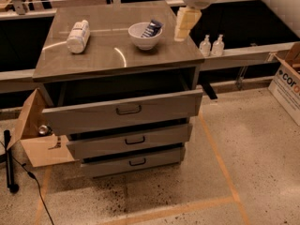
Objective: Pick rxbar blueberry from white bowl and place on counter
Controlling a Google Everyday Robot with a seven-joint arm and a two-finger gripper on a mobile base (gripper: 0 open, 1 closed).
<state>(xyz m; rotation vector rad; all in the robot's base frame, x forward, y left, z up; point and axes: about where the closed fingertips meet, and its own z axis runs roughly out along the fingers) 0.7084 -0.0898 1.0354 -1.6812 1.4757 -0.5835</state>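
The white bowl (145, 34) stands on the counter (117, 50), right of its middle. The rxbar blueberry (152, 28), in a dark navy wrapper with white print, leans inside the bowl against its right rim. My gripper (185, 25) hangs from the white arm at the top right of the camera view. It is over the counter's right part, just right of the bowl and a little above it, not touching the bar.
A white bottle (78, 36) lies on the counter's left part. Two small clear bottles (211, 45) stand on a narrow ledge to the right. The top drawer (124, 109) is pulled out. Cardboard boxes stand at lower left (35, 135) and far right (288, 81).
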